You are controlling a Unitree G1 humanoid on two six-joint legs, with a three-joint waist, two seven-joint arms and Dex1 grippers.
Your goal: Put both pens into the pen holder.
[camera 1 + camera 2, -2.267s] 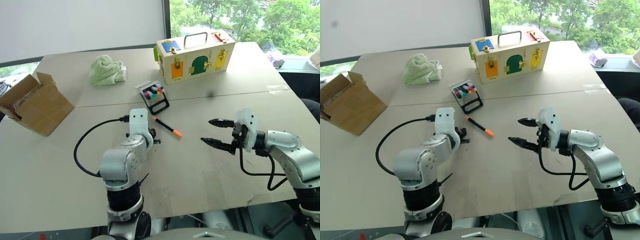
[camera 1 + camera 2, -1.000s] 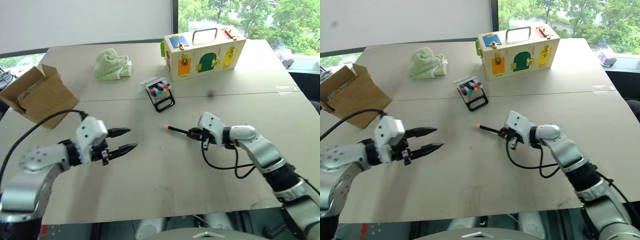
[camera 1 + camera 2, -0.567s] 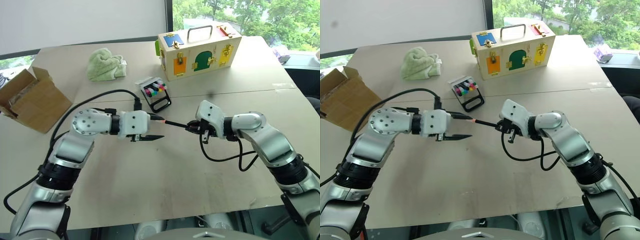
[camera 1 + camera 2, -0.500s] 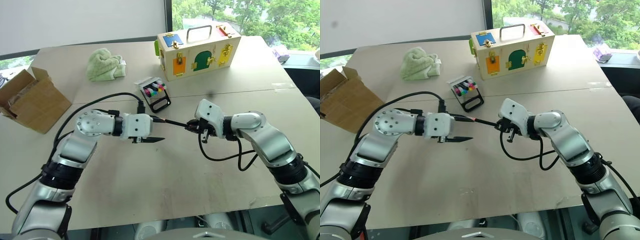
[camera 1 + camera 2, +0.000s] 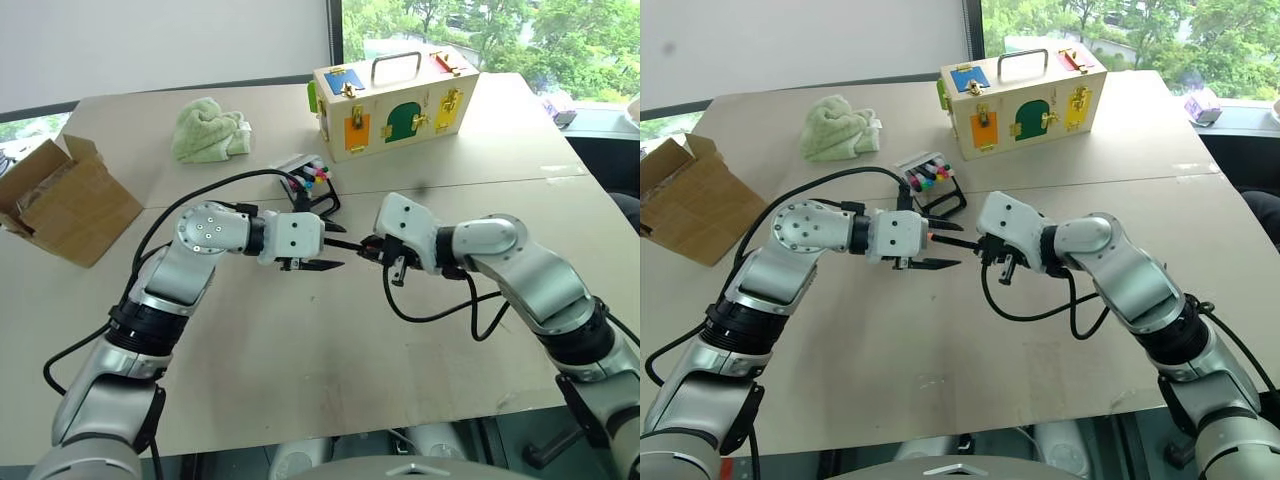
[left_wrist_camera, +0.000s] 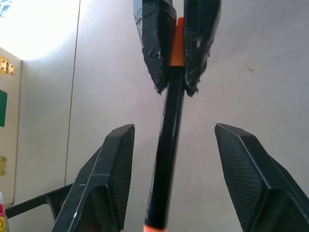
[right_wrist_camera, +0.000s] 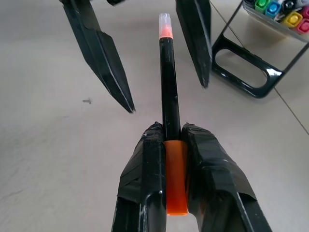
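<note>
So the right hand was clamped on the orange end of the pen, holding it up off the table with the barrel sticking out toward the left hand. That one was spread open, one finger on either side of the barrel, not touching it as far as I could tell. Looked like a handover about to happen.

What changed: a second back the left hand was hanging way out over the left part of the table, nowhere near anything. It swung in and rolled over, so now its fingers bracket the free half of the pen. The right hand also lifted the pen a bit and brought it in toward the middle. Grip on the pen stayed the same the whole time.

Just past the two hands sat the holder, already stuffed with coloured markers at its far end, loop handle facing the robot. Further back there was the wooden box, a green cloth, and a cardboard box off on the left.

My read: first pen isn't in yet. If the left hand closes on it and the right lets go, it's a short trip to the holder. Couldn't spot the second pen anywhere, so that one's still to do.
</note>
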